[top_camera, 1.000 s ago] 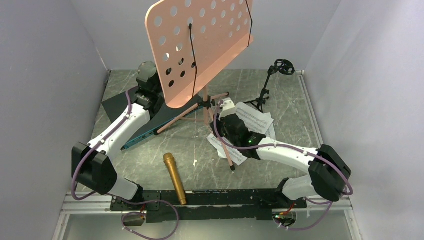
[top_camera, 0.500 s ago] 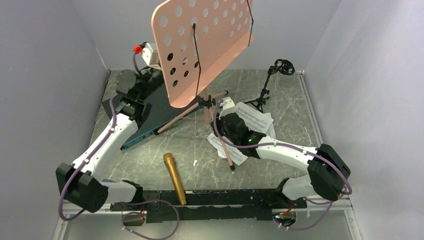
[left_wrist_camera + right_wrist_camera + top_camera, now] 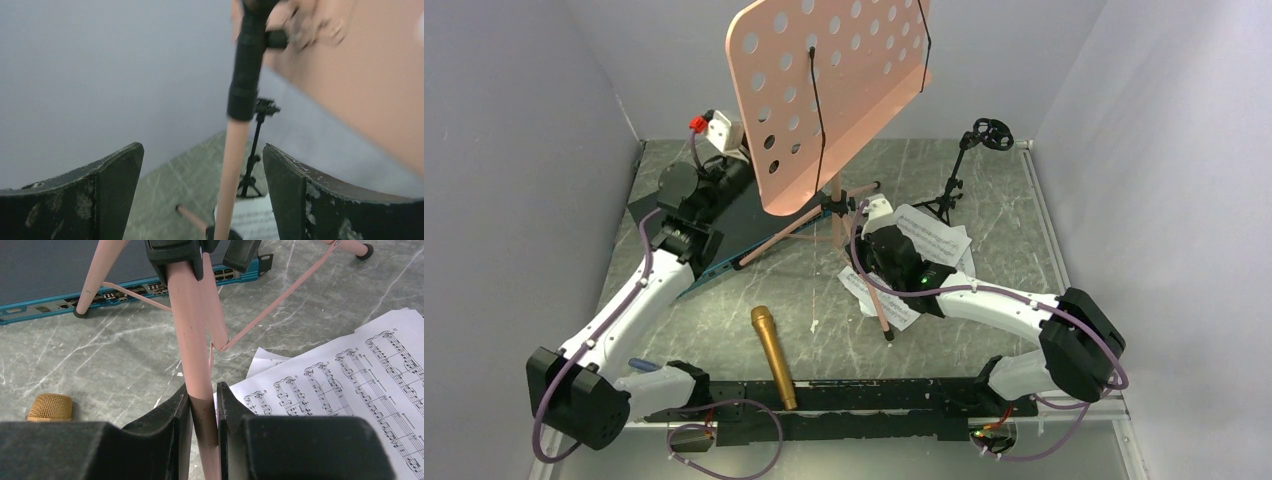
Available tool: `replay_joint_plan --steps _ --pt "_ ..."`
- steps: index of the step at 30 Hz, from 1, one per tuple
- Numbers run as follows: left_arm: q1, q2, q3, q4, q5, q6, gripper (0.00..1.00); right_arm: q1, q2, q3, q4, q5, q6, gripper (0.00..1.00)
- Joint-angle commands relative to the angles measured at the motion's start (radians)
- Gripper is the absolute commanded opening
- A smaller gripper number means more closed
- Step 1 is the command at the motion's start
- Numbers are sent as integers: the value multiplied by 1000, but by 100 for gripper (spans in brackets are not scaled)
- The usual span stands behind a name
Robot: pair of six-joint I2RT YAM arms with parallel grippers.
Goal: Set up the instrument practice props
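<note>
The pink music stand [image 3: 834, 90] stands tilted at the table's middle, its perforated desk high up. My right gripper [image 3: 874, 225] is shut on one of its pink tripod legs [image 3: 200, 390]. My left gripper [image 3: 736, 172] hangs open behind the desk; the pink post [image 3: 235, 165] shows beyond its gap [image 3: 201, 150], untouched. White sheet-music pages [image 3: 939, 240] lie under the right arm, also visible as pages [image 3: 360, 385]. The gold microphone [image 3: 774, 355] lies near the front edge. The small black mic stand [image 3: 959, 175] stands at the back right.
A dark flat panel with a teal edge [image 3: 724, 235] lies at the back left under the stand's leg and my left arm. Grey walls close in on three sides. The black rail with the arm bases [image 3: 854, 400] runs along the front.
My left gripper has opened, let go of the stand and drawn back to the left. The stand's desk has swung slightly upright. The right arm has held still.
</note>
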Motion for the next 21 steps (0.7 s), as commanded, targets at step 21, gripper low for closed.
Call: replay_joint_plan --steps 21 --pt "1 -307 -468 -283 -277 -19 93 -31 -2 -12 -170 -78 -35 33"
